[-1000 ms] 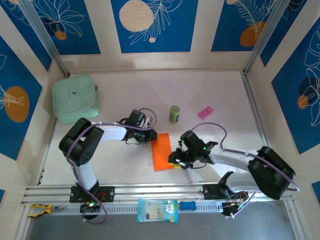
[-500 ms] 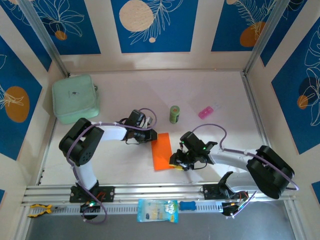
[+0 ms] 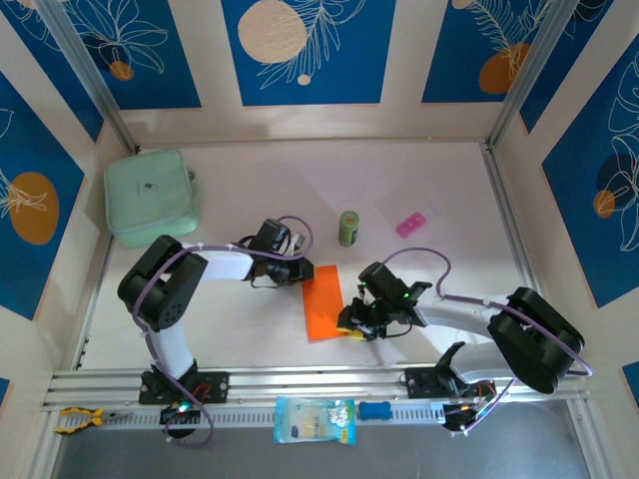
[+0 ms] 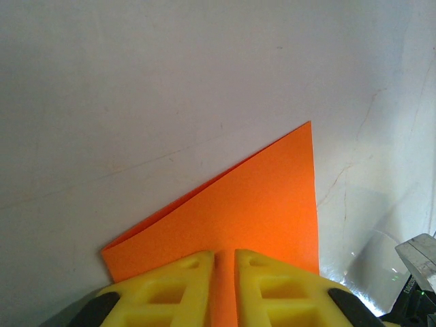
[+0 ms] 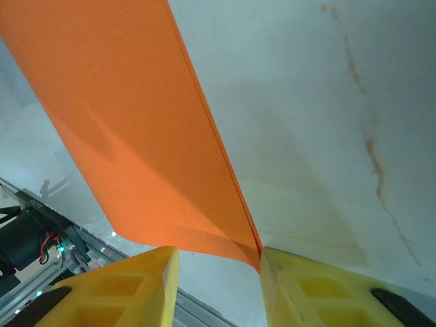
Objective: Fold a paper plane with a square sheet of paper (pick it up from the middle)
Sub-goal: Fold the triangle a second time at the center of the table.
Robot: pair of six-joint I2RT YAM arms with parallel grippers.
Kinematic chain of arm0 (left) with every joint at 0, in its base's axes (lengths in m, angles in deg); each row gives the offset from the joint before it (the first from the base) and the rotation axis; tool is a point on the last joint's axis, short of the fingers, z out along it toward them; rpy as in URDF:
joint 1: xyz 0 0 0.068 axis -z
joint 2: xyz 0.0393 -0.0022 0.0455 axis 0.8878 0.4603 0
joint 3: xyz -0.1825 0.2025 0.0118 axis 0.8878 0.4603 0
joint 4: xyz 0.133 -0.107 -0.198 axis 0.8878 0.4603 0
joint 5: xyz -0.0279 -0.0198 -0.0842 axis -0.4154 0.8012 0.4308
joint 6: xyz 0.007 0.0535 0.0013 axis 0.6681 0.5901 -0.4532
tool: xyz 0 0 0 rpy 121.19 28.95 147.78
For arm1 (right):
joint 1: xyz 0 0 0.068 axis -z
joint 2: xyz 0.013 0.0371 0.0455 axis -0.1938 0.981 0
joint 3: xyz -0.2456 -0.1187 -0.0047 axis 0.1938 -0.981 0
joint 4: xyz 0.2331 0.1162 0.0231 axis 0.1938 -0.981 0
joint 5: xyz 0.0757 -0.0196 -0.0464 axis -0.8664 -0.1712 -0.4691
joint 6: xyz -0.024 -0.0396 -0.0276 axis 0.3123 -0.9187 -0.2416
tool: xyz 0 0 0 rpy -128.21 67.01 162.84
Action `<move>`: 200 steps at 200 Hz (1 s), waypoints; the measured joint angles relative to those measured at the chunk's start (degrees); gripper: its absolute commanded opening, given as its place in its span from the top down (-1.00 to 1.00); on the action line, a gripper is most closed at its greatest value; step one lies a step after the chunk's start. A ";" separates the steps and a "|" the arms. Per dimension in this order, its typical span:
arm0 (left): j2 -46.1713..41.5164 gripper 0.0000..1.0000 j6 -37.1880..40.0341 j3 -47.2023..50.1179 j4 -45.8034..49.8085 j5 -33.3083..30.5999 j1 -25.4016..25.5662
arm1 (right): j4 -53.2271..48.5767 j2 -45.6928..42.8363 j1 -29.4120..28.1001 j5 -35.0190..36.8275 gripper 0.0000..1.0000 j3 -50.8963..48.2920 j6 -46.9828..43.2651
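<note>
Orange, already halved to a strip: the square sheet of paper (image 3: 321,299) lies flat on the surface (image 3: 240,324), between both grippers. The left gripper (image 4: 225,259) is drawn to a slit over one corner (pinching or just pinning, I can't tell). The right gripper (image 5: 218,262) stands half-wide, straddling the opposite corner. Best play, I'd say: close squarely there, lift low, match the edges before creasing. The green can (image 3: 347,228) and pink packet (image 3: 410,224) sit beyond the right gripper, well apart, no obstacle.
</note>
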 measured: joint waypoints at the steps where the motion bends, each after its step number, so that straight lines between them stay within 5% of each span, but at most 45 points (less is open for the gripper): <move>1: 0.00 0.67 0.00 0.00 0.00 0.00 0.02 | 0.02 0.00 0.00 -0.02 0.25 0.02 0.04; 200: 0.02 0.65 -0.07 0.26 -1.07 1.16 -0.09 | 15.21 4.74 3.23 -2.89 0.22 0.04 -0.24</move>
